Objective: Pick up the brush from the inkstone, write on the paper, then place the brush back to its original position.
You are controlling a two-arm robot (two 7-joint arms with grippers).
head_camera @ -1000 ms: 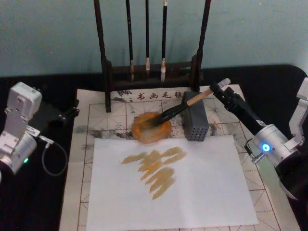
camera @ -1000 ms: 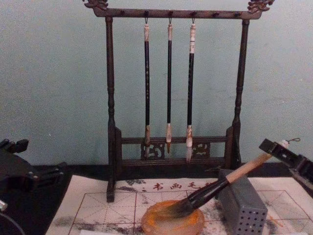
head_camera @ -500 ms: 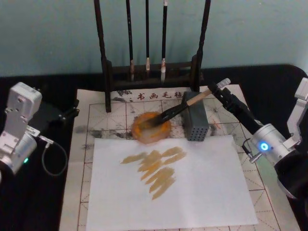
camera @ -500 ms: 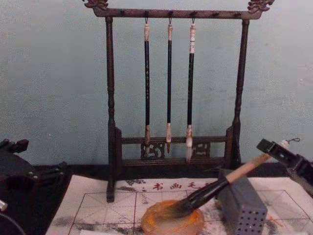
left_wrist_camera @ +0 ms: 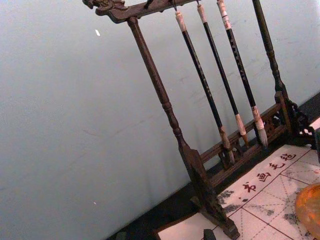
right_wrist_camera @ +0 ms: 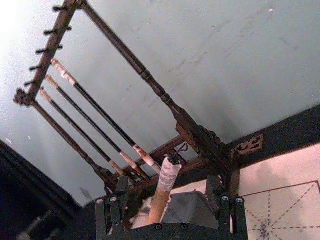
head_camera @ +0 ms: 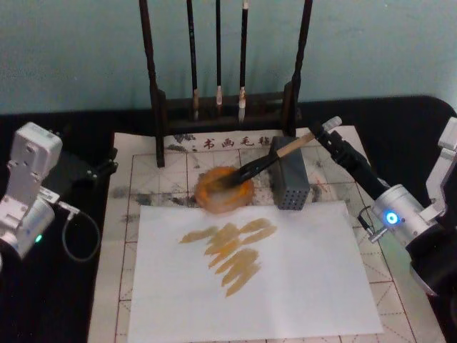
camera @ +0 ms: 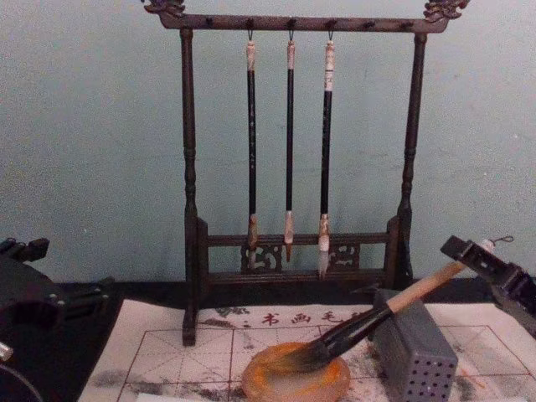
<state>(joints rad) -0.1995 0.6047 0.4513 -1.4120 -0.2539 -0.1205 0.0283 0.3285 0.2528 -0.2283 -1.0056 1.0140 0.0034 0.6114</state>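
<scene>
The brush [head_camera: 260, 164] lies slanted, its dark bristles in the round amber inkstone [head_camera: 214, 196] and its pale handle propped on a grey perforated block [head_camera: 289, 182]. My right gripper [head_camera: 327, 132] is at the handle's white end. In the right wrist view its fingers [right_wrist_camera: 116, 202] stand open on either side of the brush [right_wrist_camera: 162, 192], with a gap on each side. The paper [head_camera: 143, 171], with its red grid, lies under the inkstone and under a plain white sheet [head_camera: 285, 286] marked with amber strokes. My left gripper [head_camera: 103, 168] is parked at the paper's left edge.
A dark wooden rack [head_camera: 225, 100] with three thin hanging brushes [camera: 289, 142] stands behind the inkstone [camera: 293, 381]. The grey block [camera: 414, 352] sits right of the dish. Black table surface borders the paper on both sides.
My right arm has shifted slightly to the left. The brush stays resting on the inkstone and block. The left arm has not moved.
</scene>
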